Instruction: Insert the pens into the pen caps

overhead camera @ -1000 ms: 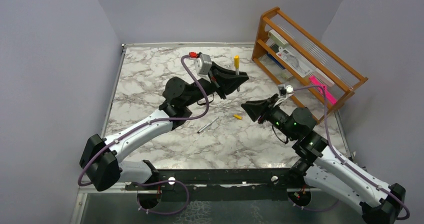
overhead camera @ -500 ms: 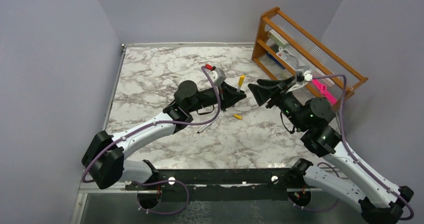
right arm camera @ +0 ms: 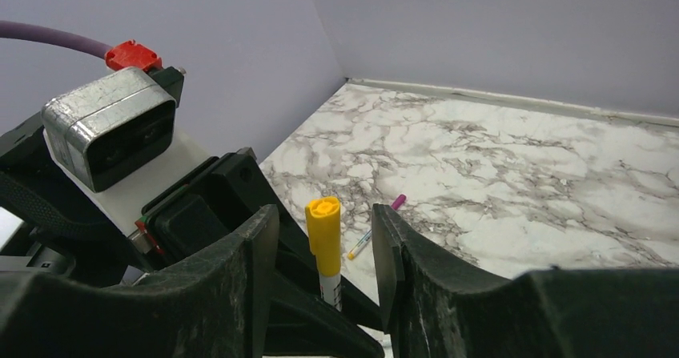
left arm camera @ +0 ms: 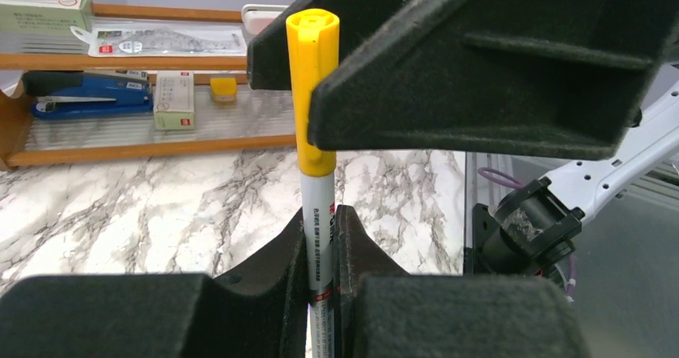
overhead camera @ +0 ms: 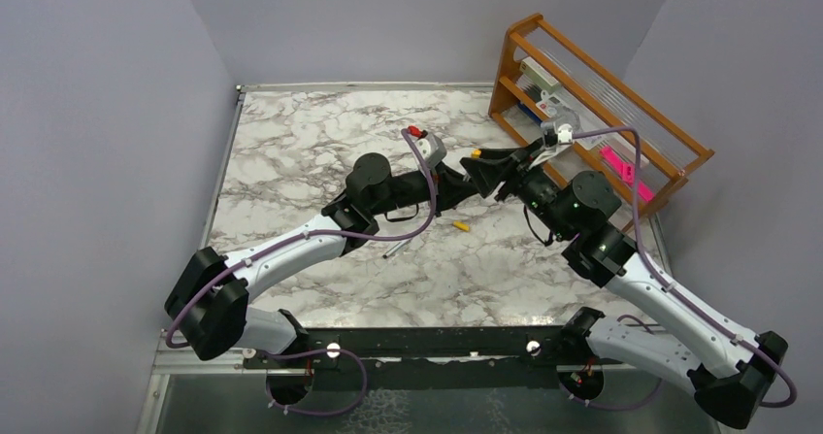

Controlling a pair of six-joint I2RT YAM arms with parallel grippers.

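My left gripper point(left arm camera: 322, 214) is shut on a silver-grey pen point(left arm camera: 319, 214) and holds it upright above the table. A yellow cap point(left arm camera: 312, 86) sits on the pen's top end. My right gripper point(right arm camera: 324, 222) is open, with its jaws on either side of that yellow cap point(right arm camera: 324, 234) and a gap on both sides. In the top view the two grippers meet at mid-table point(overhead camera: 474, 167). A second pen point(overhead camera: 401, 243) and a loose yellow cap point(overhead camera: 461, 226) lie on the marble. A third pen point(right arm camera: 360, 243) has a magenta cap point(right arm camera: 398, 202) on its end.
A wooden rack point(overhead camera: 602, 114) stands at the back right, holding a blue stapler point(left arm camera: 88, 102), small boxes and a flat bright-pink object point(overhead camera: 618, 162). Purple walls close in the marble table point(overhead camera: 291, 152) on three sides.
My right gripper has swung up until it straddles the capped end of the pen. My left gripper has lowered the pen.
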